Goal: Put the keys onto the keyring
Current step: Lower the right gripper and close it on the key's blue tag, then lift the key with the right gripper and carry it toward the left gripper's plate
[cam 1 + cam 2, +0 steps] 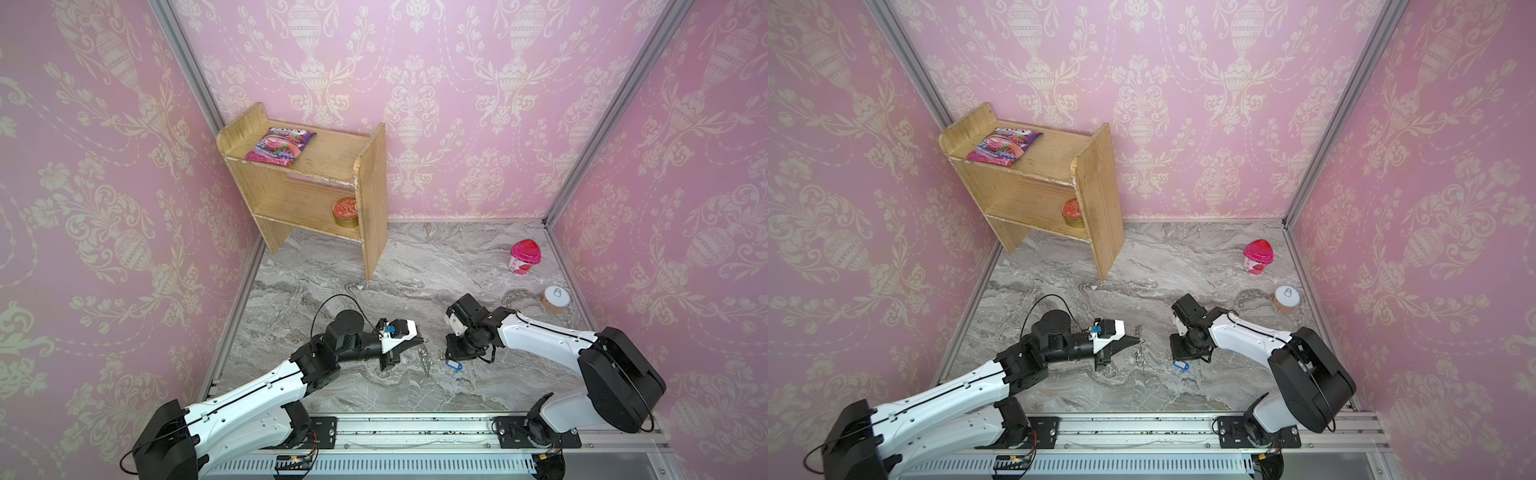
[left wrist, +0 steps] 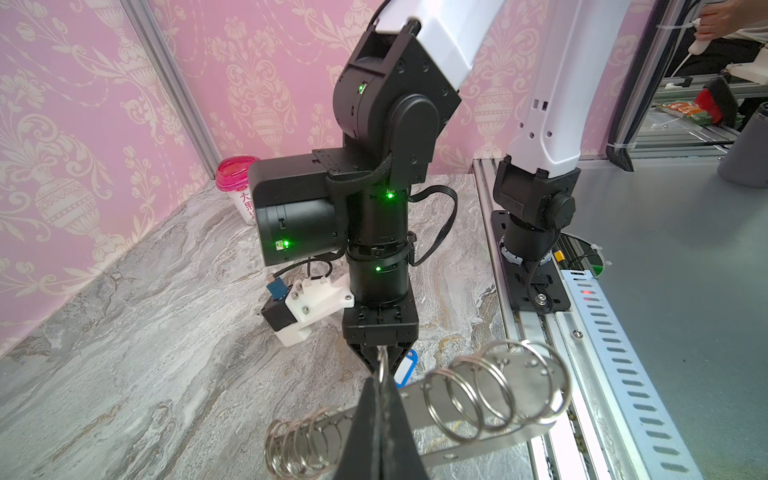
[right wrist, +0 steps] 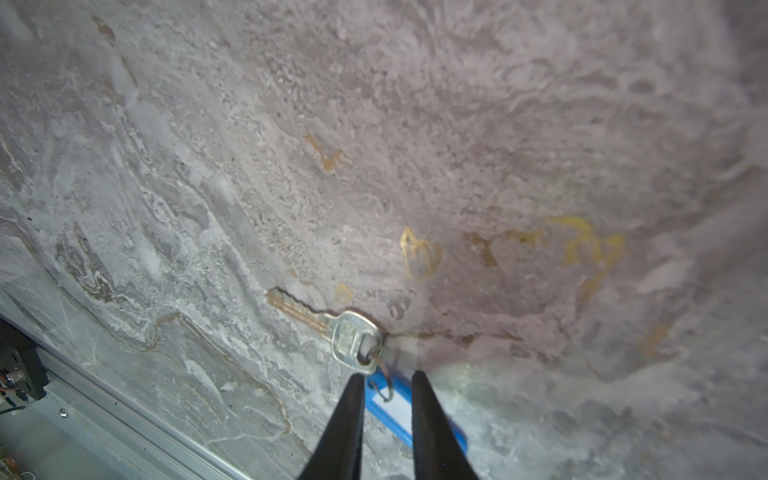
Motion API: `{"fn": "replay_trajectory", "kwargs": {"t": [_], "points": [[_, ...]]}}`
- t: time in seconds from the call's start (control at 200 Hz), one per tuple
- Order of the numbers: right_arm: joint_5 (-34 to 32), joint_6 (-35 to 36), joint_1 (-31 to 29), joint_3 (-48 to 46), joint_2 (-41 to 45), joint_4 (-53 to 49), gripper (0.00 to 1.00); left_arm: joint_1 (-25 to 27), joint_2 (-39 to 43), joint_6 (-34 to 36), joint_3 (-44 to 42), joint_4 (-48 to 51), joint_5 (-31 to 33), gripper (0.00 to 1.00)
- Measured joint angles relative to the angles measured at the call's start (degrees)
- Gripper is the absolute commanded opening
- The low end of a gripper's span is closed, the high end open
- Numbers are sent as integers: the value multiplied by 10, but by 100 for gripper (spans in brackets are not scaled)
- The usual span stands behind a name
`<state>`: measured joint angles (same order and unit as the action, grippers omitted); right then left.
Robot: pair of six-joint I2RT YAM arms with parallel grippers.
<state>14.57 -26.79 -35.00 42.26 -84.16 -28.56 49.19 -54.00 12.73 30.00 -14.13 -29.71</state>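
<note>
The keys lie flat on the marble: a silver key (image 3: 345, 336) joined by a small ring to a blue tag (image 3: 395, 409), which both top views show as well (image 1: 454, 364) (image 1: 1181, 365). My right gripper (image 3: 386, 376) points straight down over them, open, its fingers straddling the tag's ring end. The keyring (image 2: 411, 397), a grey metal plate with a row of wire rings, is held off the table. My left gripper (image 2: 381, 380) is shut on its middle, just left of the right gripper (image 1: 451, 358). In a top view the keyring (image 1: 1139, 357) looks thin and edge-on.
A wooden shelf (image 1: 307, 187) stands at the back left with a pink pouch (image 1: 280, 145) on top and a round tin (image 1: 347, 212) inside. A pink-lidded cup (image 1: 524, 257) and a small can (image 1: 555, 298) sit at the right. The metal rail (image 1: 415, 432) runs along the front.
</note>
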Motion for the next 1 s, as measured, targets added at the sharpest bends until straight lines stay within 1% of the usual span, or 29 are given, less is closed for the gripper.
{"fn": "replay_trajectory", "kwargs": {"t": [0.405,0.505,0.595,0.796,0.916,1.001], "points": [[0,0,0,0,-11,9,16,0,0,0,-1,0,0,0],[0,1,0,0,-11,9,9,0,0,0,-2,0,0,0],[2,2,0,0,-11,10,0,0,0,0,-2,0,0,0],[7,2,0,5,-6,18,0,0,0,0,-2,0,0,0],[15,7,0,0,29,27,0,0,0,0,-2,0,0,0],[16,18,0,-10,93,35,0,0,1,0,-2,0,0,0]]}}
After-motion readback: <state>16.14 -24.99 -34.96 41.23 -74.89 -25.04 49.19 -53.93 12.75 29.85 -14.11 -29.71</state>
